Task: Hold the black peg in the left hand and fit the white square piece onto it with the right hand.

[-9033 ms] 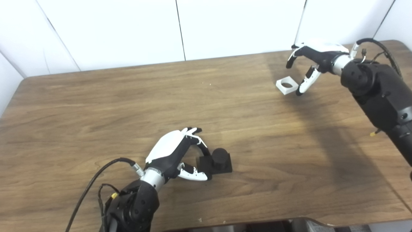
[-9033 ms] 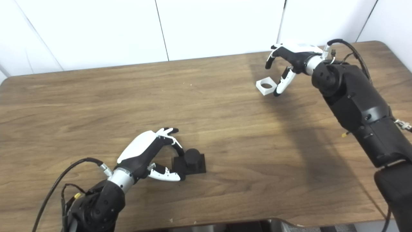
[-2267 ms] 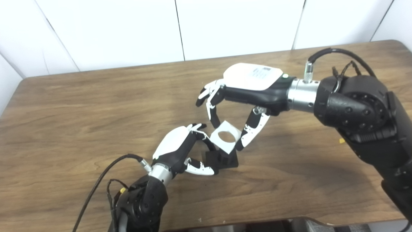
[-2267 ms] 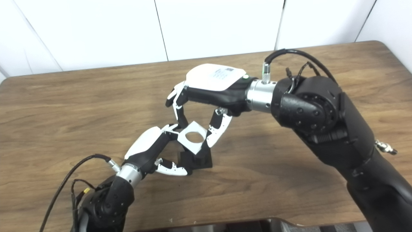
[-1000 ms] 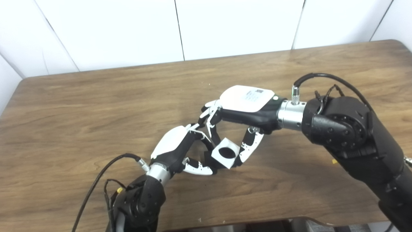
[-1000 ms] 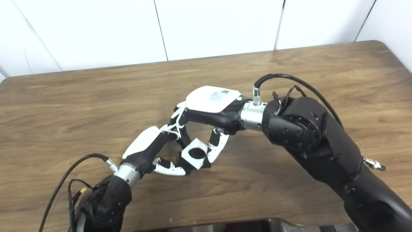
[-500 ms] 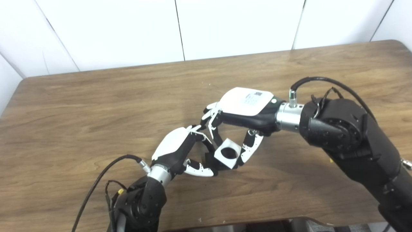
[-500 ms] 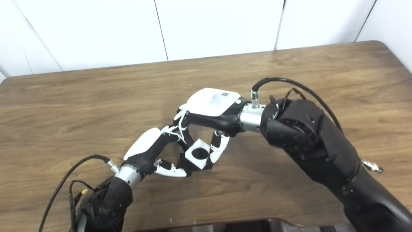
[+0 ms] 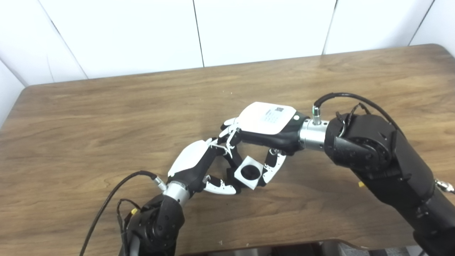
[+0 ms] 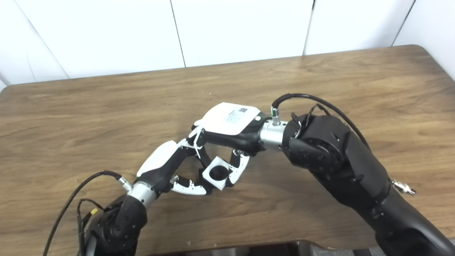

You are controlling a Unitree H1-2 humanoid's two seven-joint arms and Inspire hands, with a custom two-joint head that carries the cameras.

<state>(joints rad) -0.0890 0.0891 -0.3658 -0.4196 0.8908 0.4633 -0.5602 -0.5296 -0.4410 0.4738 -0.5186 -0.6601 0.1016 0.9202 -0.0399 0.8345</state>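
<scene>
The white square piece with a round hole is pinched between the fingers and thumb of my right hand, tilted slightly. It sits over the black peg, whose dark top fills the hole. The piece and both hands hide the peg's base almost entirely. My left hand reaches in from the lower left, its fingers and thumb closed around the base on the table. The fingertips of the two hands overlap just above the piece.
The brown wooden table has bare surface on all sides of the hands, white wall panels behind it and its front edge at the bottom. Cables loop off both wrists. My right forearm crosses the right half.
My right hand has carried the white piece from the far right, then lowered it over the peg, shifting slightly left and down in the last half second. The left hand has kept its hold.
</scene>
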